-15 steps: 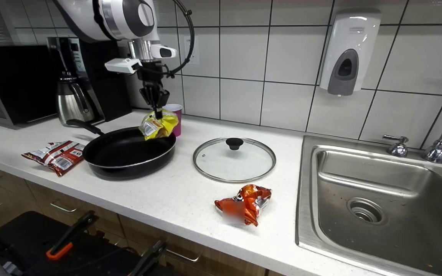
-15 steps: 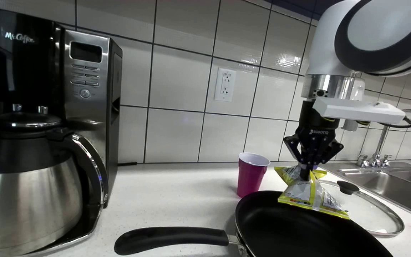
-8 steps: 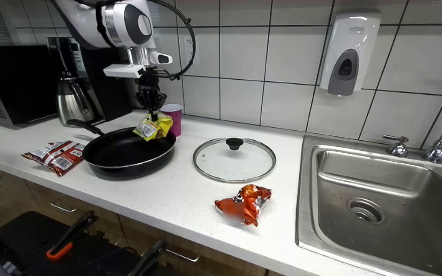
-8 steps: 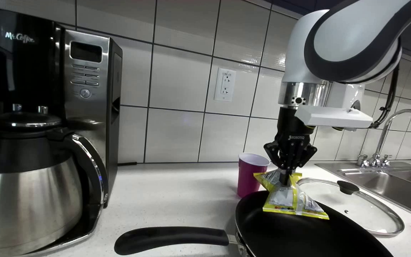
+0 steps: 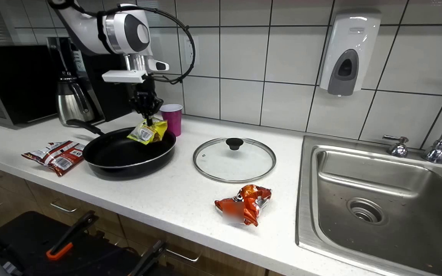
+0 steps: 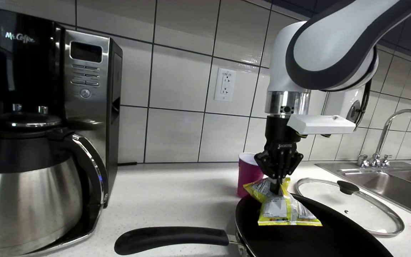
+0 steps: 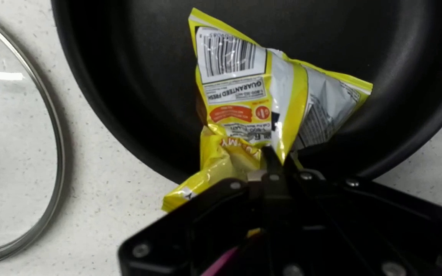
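My gripper (image 5: 149, 120) is shut on a yellow snack bag (image 5: 147, 133), pinching it near its middle. In an exterior view the gripper (image 6: 276, 185) points straight down with the bag (image 6: 280, 210) hanging from it. The bag is over the back part of a black frying pan (image 5: 111, 151); I cannot tell whether it touches the pan. In the wrist view the bag (image 7: 236, 90) lies across the pan (image 7: 155, 65), one corner reaching past the rim. A pink cup (image 5: 173, 122) stands just behind the pan, partly covered by the gripper in an exterior view (image 6: 246, 178).
A glass lid (image 5: 236, 165) with a black knob lies beside the pan. A red bag (image 5: 63, 155) lies near the pan's handle (image 6: 177, 235). An orange bag (image 5: 255, 203) lies before the sink (image 5: 306, 214). A coffee maker (image 6: 91, 76) with steel carafe stands by the wall.
My gripper, holding the yellow bag, has moved left and down in both exterior views, bringing the bag lower and further over the pan. The other things have not moved.
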Robot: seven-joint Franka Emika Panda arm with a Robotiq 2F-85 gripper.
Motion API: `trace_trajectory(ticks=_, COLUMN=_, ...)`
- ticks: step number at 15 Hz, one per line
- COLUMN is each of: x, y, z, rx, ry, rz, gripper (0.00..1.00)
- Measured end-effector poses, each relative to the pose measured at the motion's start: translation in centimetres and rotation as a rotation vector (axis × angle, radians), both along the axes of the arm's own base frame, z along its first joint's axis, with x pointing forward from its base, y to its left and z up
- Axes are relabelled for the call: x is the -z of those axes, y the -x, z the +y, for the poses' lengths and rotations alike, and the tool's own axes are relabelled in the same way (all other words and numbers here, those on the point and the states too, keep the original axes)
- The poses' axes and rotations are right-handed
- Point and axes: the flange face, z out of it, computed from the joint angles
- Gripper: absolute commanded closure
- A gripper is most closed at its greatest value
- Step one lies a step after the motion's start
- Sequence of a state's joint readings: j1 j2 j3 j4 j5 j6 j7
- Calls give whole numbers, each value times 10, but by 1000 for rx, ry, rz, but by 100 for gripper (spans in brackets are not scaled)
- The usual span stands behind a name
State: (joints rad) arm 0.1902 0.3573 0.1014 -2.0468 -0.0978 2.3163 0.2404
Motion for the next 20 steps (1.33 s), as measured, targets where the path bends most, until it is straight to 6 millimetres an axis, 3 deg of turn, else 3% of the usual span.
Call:
trace_trajectory(ticks=10, x=14, y=10, z=20, rx=-114, ry=-33, rz=76, gripper=100)
trace_trajectory(ticks=20, x=29, y=14, z=17, rx=-121, ry=-31, rz=118, gripper=100)
